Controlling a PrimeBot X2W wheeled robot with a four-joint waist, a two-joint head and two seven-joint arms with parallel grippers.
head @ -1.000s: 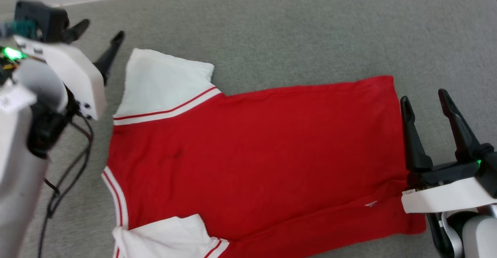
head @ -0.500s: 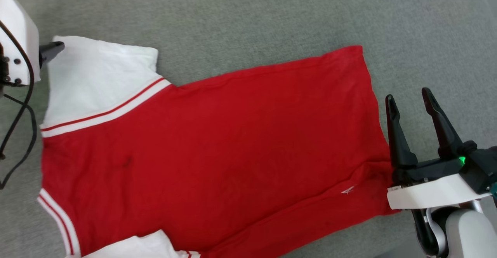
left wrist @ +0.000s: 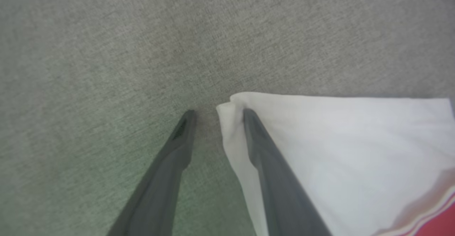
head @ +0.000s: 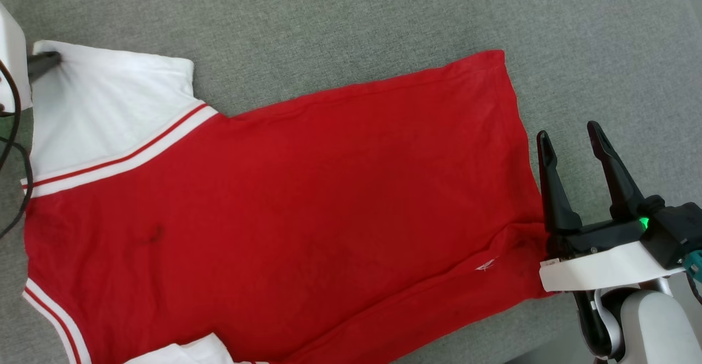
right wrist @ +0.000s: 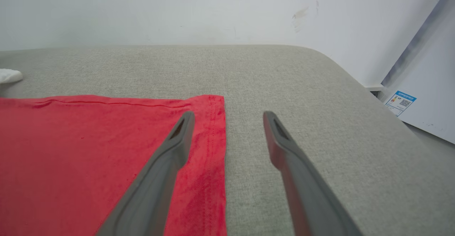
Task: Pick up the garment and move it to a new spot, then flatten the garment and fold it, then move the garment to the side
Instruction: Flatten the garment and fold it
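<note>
Your left gripper has come down onto the corner of the white sleeve of the red jersey T-shirt, which lies flat on the grey cushion, its jaws apart and your right gripper wide beside the hem: close too shallow and that corner may slip out.

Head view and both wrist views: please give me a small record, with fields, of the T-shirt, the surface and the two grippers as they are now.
garment: red T-shirt with white sleeves, spread flat, plain side up
surface: grey fabric surface
left gripper: fingers apart, straddling the corner of the farther white sleeve; one finger over the sleeve, the other over bare grey fabric
right gripper: fingers apart, at the bottom hem; one finger over red cloth, the other over grey fabric
held: nothing gripped yet
</note>
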